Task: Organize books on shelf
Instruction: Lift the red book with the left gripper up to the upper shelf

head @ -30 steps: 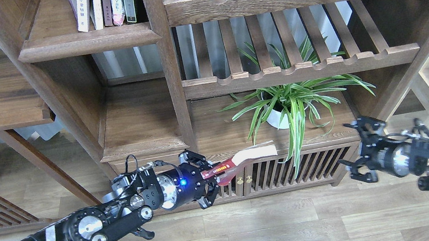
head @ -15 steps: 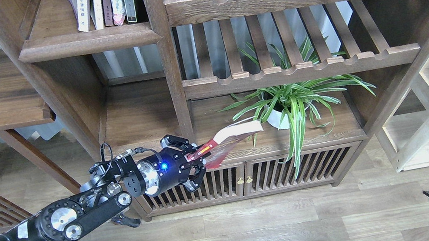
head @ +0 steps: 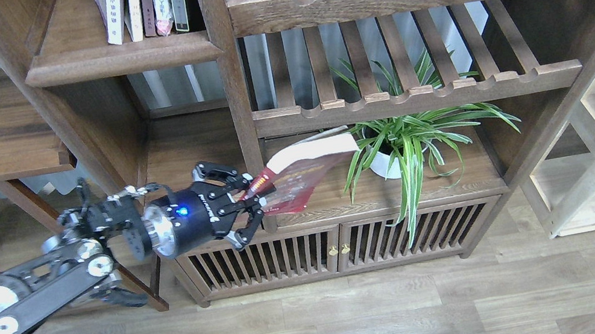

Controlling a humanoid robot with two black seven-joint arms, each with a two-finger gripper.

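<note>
Above the cabinet top (head: 447,180), left jaws (head: 254,196) clamp the red book (head: 300,182).

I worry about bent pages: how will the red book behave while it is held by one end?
The red book is thick, and the left gripper clamps only its near end, so it probably sags. Its pages fan apart at the far end; it likely flops when tilted.

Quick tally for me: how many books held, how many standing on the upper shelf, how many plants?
Held book, in left gripper: 1
Shelved books, spines visible: 5
Potted plant: 1
Total: 7
</note>
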